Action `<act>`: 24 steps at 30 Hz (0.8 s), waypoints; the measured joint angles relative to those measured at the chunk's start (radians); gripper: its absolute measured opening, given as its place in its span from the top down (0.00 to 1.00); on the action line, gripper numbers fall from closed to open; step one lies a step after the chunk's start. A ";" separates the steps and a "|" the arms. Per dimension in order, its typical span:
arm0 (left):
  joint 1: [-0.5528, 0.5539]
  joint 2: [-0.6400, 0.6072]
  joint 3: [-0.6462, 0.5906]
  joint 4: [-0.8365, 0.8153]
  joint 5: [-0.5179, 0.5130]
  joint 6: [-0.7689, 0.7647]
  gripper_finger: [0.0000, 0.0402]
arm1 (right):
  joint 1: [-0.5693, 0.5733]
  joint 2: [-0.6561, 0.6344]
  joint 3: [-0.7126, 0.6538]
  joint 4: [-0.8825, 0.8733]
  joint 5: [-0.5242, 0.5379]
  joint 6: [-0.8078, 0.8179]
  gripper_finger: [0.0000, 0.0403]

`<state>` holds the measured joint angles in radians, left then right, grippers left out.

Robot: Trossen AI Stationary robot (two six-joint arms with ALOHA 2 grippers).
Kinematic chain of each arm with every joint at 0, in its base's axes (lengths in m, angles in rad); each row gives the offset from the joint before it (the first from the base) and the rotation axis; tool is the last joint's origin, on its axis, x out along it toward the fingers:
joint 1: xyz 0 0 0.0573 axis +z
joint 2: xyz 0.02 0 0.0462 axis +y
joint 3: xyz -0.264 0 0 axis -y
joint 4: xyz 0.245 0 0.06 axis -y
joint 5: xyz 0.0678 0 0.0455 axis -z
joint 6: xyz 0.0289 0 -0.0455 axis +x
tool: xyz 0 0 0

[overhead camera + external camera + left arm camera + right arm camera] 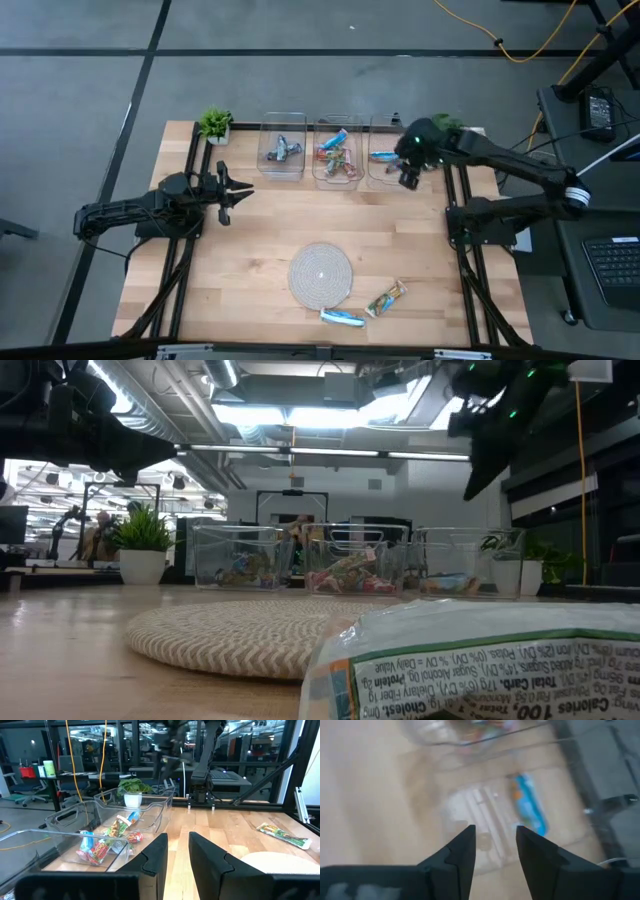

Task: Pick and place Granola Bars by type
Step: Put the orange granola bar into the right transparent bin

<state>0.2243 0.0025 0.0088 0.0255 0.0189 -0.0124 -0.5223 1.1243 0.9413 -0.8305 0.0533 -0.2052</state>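
High view shows the wrapped foil granola bars in two groups: most lie sorted in three clear plastic bins at the far edge of the light wooden table (250, 230), and two lie loose near the front edge. A bright blue bar (383, 156) rests in the right-hand bin (385, 125), directly below the right gripper (409, 176), which hangs over that bin's front edge with its two dark fingers parted by a narrow gap and nothing between them; the right wrist view shows the same blue bar (530, 805) beyond its empty fingers. Just beside, toward the left arm, the middle bin (336, 128) holds red, green and orange bars (337, 157), and the next bin (282, 122) holds grey-blue ones (281, 150). Well apart from this gripper, a blue bar (342, 318) and a green-and-orange bar (386, 299) lie beside a round woven mat (320, 272). The left gripper (240, 190) waits over the table's left side, fingers slightly apart, empty. A small potted plant (214, 124) stands at the far left corner.
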 joint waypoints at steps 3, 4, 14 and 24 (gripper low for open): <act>0.000 0.000 0.000 0.000 0.000 0.000 0.82 | 0.099 -0.064 0.000 -0.084 -0.002 0.045 0.64; 0.000 0.000 0.000 0.000 0.000 0.000 0.82 | 0.133 -0.085 0.000 -0.108 -0.002 0.062 0.64; 0.000 0.000 0.000 0.000 0.000 0.000 0.82 | 0.427 -0.207 0.000 -0.085 -0.003 0.152 0.64; 0.000 0.000 0.000 0.000 0.000 0.000 0.82 | 0.675 -0.153 0.000 0.016 -0.039 0.178 0.64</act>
<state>0.2241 0.0025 0.0086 0.0254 0.0189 -0.0125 0.1524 0.9709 0.9413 -0.8147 0.0142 -0.0269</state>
